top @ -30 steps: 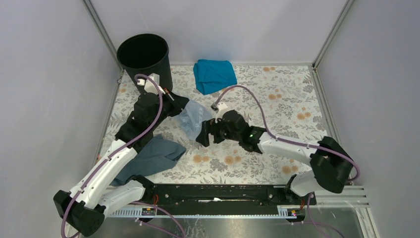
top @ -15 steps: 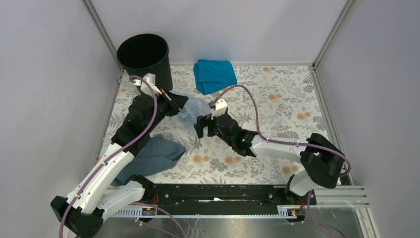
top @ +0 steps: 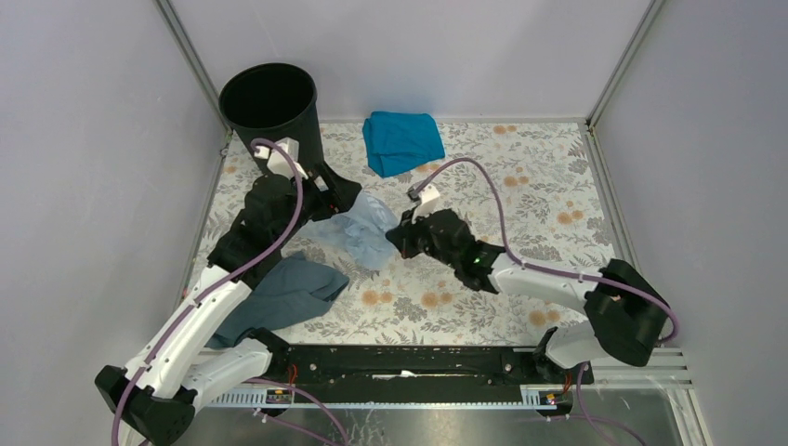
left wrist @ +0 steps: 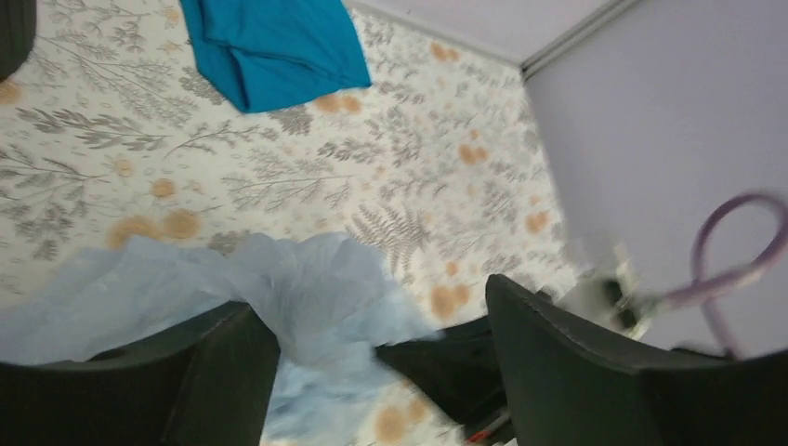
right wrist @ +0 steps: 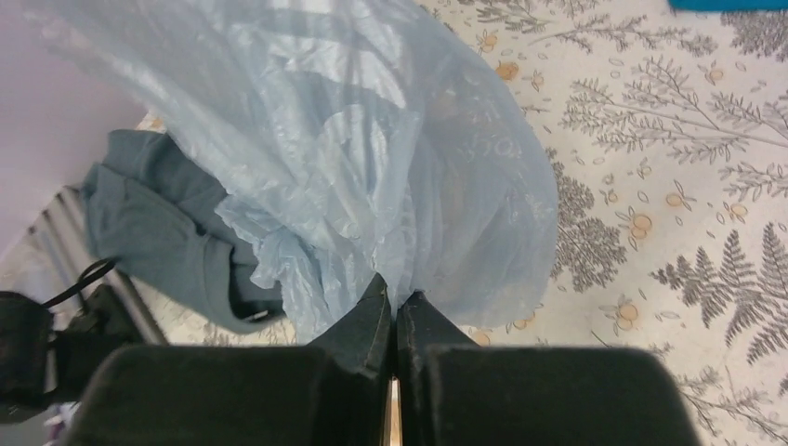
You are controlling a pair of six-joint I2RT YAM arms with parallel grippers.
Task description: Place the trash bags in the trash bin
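The right tool is seen clamped on a pinch of the pale blue bag. The bag is spread between the two tools over the flowered desk. The left tool is held with its fingers apart, with film lying between them. The black bin is set just behind the left tool, and the bag is outside it. A teal cloth and a grey cloth are laid nearby.
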